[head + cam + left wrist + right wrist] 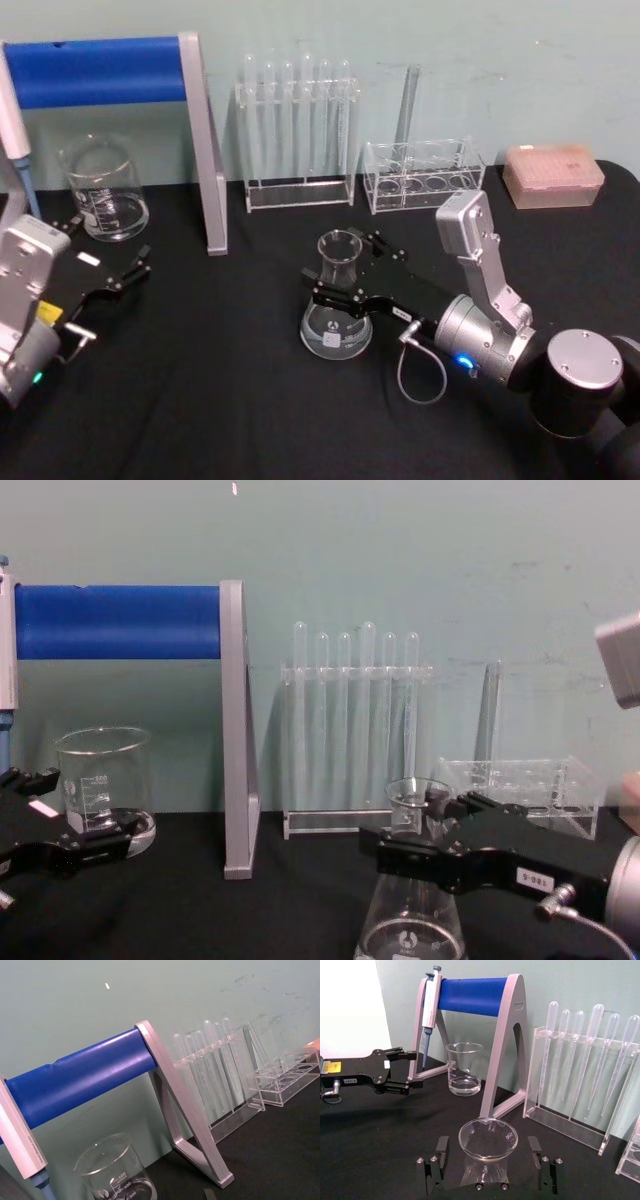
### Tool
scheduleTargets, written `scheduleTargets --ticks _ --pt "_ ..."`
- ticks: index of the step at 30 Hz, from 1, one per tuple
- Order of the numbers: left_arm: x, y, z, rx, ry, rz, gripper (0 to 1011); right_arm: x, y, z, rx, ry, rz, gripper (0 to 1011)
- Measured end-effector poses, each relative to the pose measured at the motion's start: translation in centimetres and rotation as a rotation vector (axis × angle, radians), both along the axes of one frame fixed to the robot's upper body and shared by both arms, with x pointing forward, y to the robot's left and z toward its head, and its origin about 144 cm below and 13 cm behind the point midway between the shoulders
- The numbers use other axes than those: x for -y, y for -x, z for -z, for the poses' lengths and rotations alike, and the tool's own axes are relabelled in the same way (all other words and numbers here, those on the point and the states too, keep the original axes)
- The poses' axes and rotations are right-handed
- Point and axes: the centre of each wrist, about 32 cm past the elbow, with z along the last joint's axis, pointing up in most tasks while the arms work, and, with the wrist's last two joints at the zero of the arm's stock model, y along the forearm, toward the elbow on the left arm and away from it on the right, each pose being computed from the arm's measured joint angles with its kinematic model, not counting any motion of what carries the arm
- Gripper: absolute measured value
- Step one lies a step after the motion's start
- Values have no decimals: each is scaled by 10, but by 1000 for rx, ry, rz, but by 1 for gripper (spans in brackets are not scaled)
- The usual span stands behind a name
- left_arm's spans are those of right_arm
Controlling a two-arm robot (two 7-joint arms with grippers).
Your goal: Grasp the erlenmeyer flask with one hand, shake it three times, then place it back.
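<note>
2 fingers (pixel 335 297) of the right hand (pixel 345 268) straddle the neck of the flask (pixel 335 325) without touching it, the flask upright on the desk (pixel 230 400) right of the stand (pixel 205 150); light, slick, brittle glass, likely best pinched gently below the rim; left hand (pixel 110 298) idles, spread, left of the stand.

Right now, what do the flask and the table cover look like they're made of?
The flask: clear glass, smooth and glossy; you see through it, with white printed marks. The right gripper straddles its neck, the left gripper sits idle at the table's left. The table cover: matte black, probably cloth; no glare.
</note>
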Motion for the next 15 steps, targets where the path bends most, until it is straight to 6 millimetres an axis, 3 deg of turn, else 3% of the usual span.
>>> scheduleTargets --ticks 10,15 --pt "0 0 0 0 0 0 1001 0 0 0 -1 0 1 787" --pt "0 0 0 0 0 0 1001 0 0 0 -1 0 1 603"
